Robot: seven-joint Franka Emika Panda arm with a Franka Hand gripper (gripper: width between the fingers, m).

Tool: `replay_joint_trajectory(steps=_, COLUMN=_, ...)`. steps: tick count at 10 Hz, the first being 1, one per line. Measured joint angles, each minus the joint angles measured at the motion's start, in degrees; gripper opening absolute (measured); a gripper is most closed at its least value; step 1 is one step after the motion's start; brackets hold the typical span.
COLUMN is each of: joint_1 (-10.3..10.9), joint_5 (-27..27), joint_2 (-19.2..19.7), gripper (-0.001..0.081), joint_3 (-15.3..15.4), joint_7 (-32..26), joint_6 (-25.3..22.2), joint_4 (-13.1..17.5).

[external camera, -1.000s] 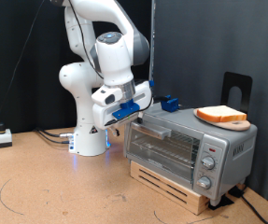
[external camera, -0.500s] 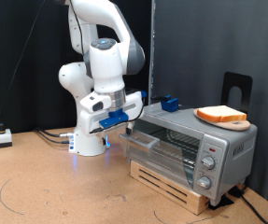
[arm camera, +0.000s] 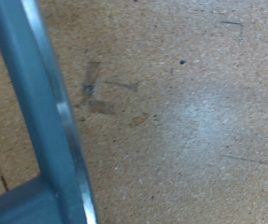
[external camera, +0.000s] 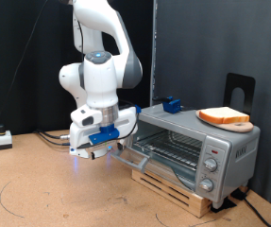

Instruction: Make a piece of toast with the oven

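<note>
The oven (external camera: 187,151) sits on the bench (external camera: 50,194), door lowered. The pincer (external camera: 119,144) is at the door's edge; it is open, gripping nothing. The toast (external camera: 223,116) lies on a board (external camera: 241,126) atop the oven; likely light, crumbly, best taken by its edges.

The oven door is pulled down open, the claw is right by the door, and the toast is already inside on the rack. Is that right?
Not quite. The toast is not inside; the exterior view shows it on the round board on top of the oven. The door is down and open, with the claw at its edge.
</note>
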Motion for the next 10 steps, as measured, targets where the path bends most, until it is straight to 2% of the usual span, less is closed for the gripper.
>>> replay_joint_trajectory(steps=2, joint_1=-0.06, joint_5=1.74, joint_2=2.86, gripper=0.081, joint_3=-0.65, joint_7=-0.58, joint_6=0.57, joint_4=1.27)
replay_joint_trajectory(steps=6, joint_1=0.04, joint_5=11.72, joint_2=9.9, gripper=0.081, joint_3=-0.37, joint_7=-3.19, joint_6=-0.48, joint_4=6.07)
replay_joint_trajectory(steps=10, joint_1=0.02, joint_5=12.55, joint_2=17.46, gripper=0.081, joint_3=-0.12, joint_7=-3.85, joint_6=1.74, joint_4=9.94)
